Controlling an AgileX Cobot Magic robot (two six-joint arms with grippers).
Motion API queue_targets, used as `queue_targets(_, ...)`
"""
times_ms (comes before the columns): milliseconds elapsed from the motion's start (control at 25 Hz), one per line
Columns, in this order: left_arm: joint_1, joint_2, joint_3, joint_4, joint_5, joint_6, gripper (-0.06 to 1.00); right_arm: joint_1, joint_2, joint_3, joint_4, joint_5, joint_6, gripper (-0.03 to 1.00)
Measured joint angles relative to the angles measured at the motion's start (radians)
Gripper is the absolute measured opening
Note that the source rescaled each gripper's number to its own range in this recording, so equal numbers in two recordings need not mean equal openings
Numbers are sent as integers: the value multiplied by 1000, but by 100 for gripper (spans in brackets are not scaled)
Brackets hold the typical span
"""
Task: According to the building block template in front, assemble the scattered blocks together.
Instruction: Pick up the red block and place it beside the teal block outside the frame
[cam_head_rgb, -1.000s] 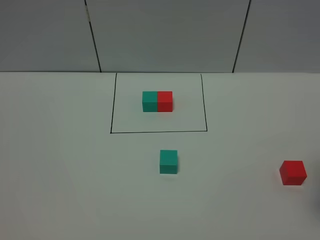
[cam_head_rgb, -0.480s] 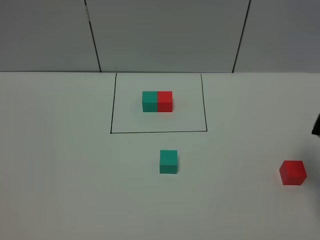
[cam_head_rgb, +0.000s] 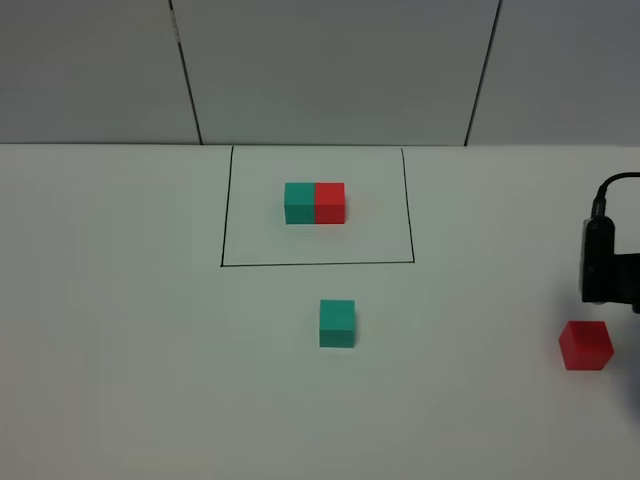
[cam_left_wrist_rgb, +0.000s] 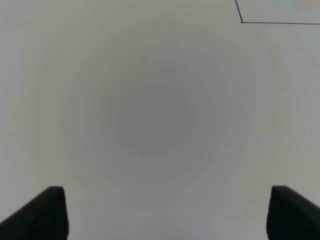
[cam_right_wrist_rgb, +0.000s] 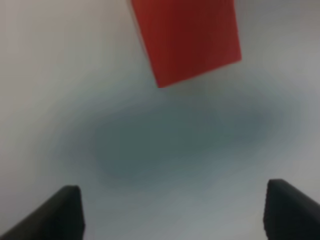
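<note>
the left gripper (cam_left_wrist_rgb: 167, 207) is out of the high view. its wrist camera shows two dark fingertips (cam_left_wrist_rgb: 47, 212) spread wide apart with only the bare white table (cam_left_wrist_rgb: 150, 110) between them, so it is open and holds nothing. a corner of the black drawn rectangle (cam_left_wrist_rgb: 270, 22) lies far ahead of it on the table.

in the high view that rectangle sits at the middle back of the table, just before the grey wall panels (cam_head_rgb: 330, 70). inside it, nearer its far line, stands the building block template (cam_head_rgb: 315, 202): a teal-green cube on the left and a red cube on the right, touching side to side as one short bar.

outside the frame, just in front of its near line, the loose green cube (cam_head_rgb: 337, 323) stands alone, flat on the surface. well apart from it, near the right edge of the view, sits the loose red cube (cam_head_rgb: 585, 345), turned slightly askew.

the black right arm (cam_head_rgb: 603, 262) hangs just behind that cube, with a cable (cam_head_rgb: 612, 182) looping off its top. the right wrist camera shows the right gripper (cam_right_wrist_rgb: 175, 205) with its fingertips (cam_right_wrist_rgb: 67, 212) set wide apart, open and empty. the loose red cube lies ahead of them on the table, not between them, blurred and partly cut by the frame edge.
</note>
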Motion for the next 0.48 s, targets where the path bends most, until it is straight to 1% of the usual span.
queue_targets(120, 0, 0, 0, 0, 0, 0, 86, 22, 45, 0, -3, -16, -21, 94)
queue_targets(280, 0, 0, 0, 0, 0, 0, 86, 52, 98, -5, -40, -58, -25, 93)
queue_targets(480, 0, 0, 0, 0, 0, 0, 86, 54, 147, -15, -75, -115, -25, 91)
